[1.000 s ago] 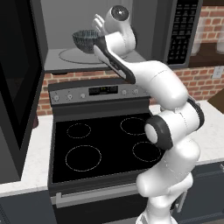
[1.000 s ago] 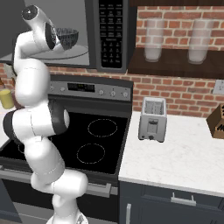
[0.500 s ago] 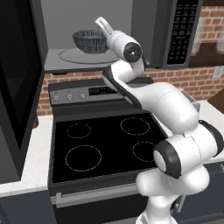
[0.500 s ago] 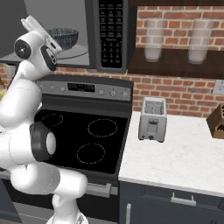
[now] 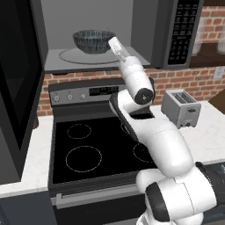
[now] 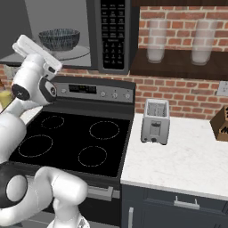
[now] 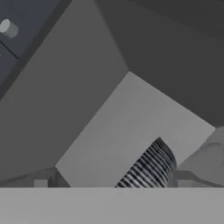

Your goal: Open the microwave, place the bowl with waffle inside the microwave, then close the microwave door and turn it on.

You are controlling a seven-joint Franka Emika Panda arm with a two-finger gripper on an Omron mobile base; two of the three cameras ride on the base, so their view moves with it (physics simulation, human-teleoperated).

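Note:
The microwave point(image 5: 145, 26) stands open above the stove. Its door point(image 5: 17, 88) is swung out to the left. Inside, the striped grey-blue bowl point(image 5: 93, 41) point(image 6: 59, 38) rests on the glass turntable point(image 5: 70, 55). The waffle is hidden from these angles. My gripper point(image 5: 113, 41) point(image 6: 21, 44) hangs just in front of the cavity, to the right of the bowl and apart from it. It points up into the opening. In the hand view its fingertips point(image 7: 40, 183) stand far apart with nothing between them, so it is open, and the bowl point(image 7: 148, 170) shows low between them.
The black keypad panel point(image 6: 111, 31) is on the microwave's right. Below lies the black-topped stove point(image 5: 96, 149) with its control strip point(image 6: 93, 89). A toaster point(image 6: 155, 120) sits on the white counter point(image 6: 187, 160) to the right. A yellow jar point(image 6: 3, 97) stands at the far left.
My hand has drawn back from the bowl, out of the cavity and slightly down. The bowl stays on the turntable. The jaws have stayed open.

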